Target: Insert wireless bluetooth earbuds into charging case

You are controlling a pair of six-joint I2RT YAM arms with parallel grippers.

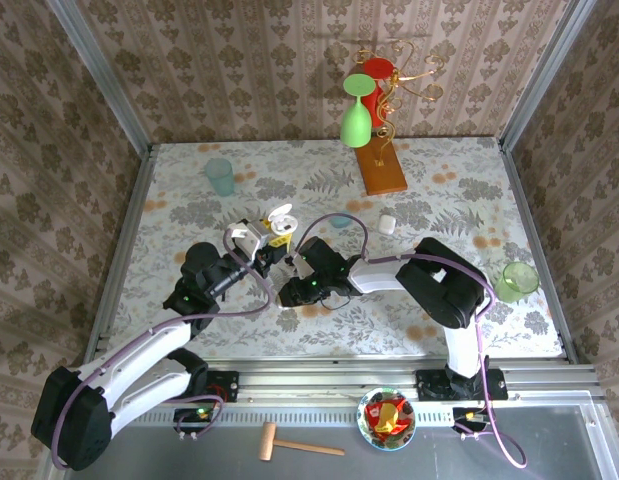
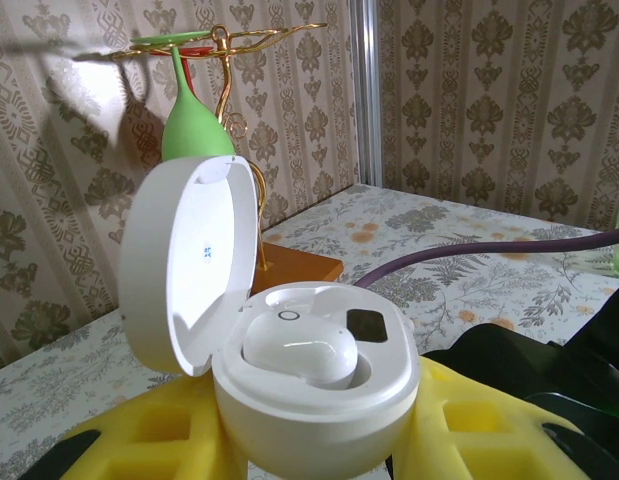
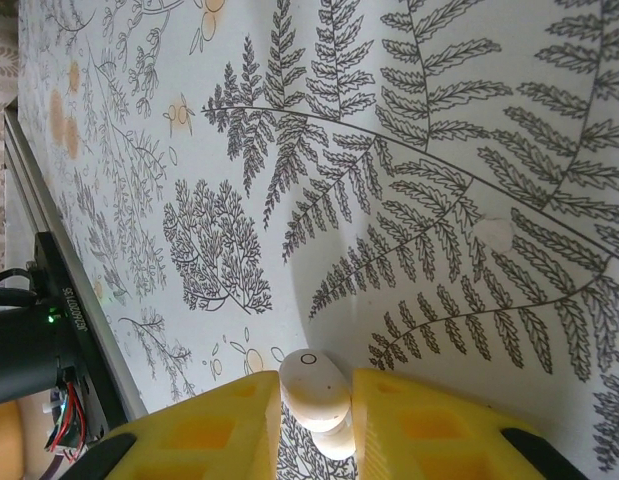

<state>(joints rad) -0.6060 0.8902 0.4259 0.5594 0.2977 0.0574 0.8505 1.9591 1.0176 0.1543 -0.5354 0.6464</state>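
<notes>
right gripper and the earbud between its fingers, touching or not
Touching. In the right wrist view the right gripper pinches the earbud, both yellow fingers against its sides, no gap.

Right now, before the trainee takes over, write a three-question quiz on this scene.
1. True or false: the charging case gripped by the left tool has its lid shut.
2. Pick one: what does the right tool pinch above the tablecloth? A) a white earbud B) a green cup C) a wooden mallet
3. Short answer: how many earbuds already sit inside the case?

Key: 1 false, the lid stands open. 2 A. 3 one.
</notes>
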